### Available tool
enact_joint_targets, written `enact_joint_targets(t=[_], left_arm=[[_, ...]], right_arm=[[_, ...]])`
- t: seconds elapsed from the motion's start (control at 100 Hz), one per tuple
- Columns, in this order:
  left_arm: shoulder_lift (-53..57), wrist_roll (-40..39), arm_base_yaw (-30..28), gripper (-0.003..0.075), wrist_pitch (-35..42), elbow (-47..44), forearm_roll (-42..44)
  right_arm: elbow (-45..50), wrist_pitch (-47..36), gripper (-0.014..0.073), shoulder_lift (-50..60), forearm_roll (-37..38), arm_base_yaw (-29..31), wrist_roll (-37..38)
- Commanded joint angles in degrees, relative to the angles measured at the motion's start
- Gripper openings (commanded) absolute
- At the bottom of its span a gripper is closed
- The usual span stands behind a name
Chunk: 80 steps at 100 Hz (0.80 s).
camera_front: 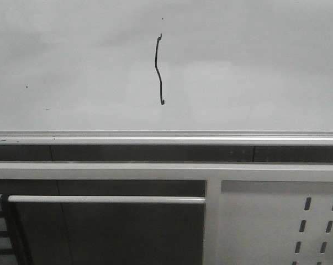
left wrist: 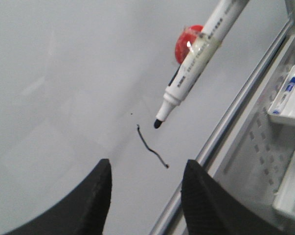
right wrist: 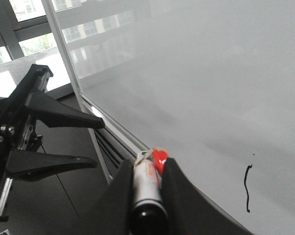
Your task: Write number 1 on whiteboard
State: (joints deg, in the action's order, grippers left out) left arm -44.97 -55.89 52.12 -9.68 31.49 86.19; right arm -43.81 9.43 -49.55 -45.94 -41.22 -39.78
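The right claw was clamped on a white marker with a black tip, a red piece taped to its barrel and small print too blurred to read, the tip hanging well away from the number 1 on the whiteboard. The left claw stood spread apart and empty, facing that wavy black stroke beyond its pads. Past the board's silver rail lay a white perforated panel and trays holding a blue-capped marker.
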Motion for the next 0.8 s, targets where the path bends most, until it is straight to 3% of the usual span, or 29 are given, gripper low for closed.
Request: enact_joint_targets(t=[0.0, 0.05, 0.11, 0.2, 0.27, 0.35, 0.43, 0.54, 0.61, 0.79], left_arm=[[-0.77, 8.77, 0.43, 0.0286, -4.41, 3.17, -3.41], [-1.31, 16.44, 0.54, 0.0285, -8.13, 4.79, -10.18], [-2.71, 32.34, 1.10, 0.0273, -14.91, 7.90, -23.61], [-6.33, 58.63, 2.94, 0.0230, -34.63, 16.41, -48.57], [-9.31, 67.92, 3.71, 0.0183, -48.69, 23.03, -60.83], [-10.19, 70.77, 4.47, 0.0122, -54.89, 27.89, -69.09], [-9.03, 70.78, 5.73, 0.0082, -52.63, 29.30, -72.25], [-8.11, 70.68, 6.70, 0.0096, -49.03, 29.18, -75.60], [-8.36, 70.68, 6.70, 0.0144, -49.06, 29.18, -76.40], [-9.07, 70.68, 6.70, 0.0384, -42.60, 27.84, -75.75]], right_arm=[[-2.13, -2.01, -0.0053, 0.33, -1.09, 0.23, -0.39], [-2.13, -1.10, -0.0053, 0.33, -1.22, 0.23, -0.39], [-2.13, -0.69, -0.0053, 0.33, -1.36, 0.23, -0.39], [-2.13, -0.46, -0.0053, 0.33, -1.96, 0.23, -0.39], [-2.13, -0.46, -0.0053, 0.33, -2.56, 0.23, -0.39], [-2.13, -0.46, -0.0053, 0.33, -3.42, 0.23, -0.39], [-2.13, -0.46, -0.0053, 0.33, -4.56, 0.23, -0.39], [-2.13, 0.08, -0.0053, 0.33, -6.38, 0.23, -0.39], [-2.13, 1.00, -0.0053, -0.12, -8.01, 0.23, -0.39], [-2.13, 3.61, -0.0052, -2.49, -10.28, 0.23, -0.39]])
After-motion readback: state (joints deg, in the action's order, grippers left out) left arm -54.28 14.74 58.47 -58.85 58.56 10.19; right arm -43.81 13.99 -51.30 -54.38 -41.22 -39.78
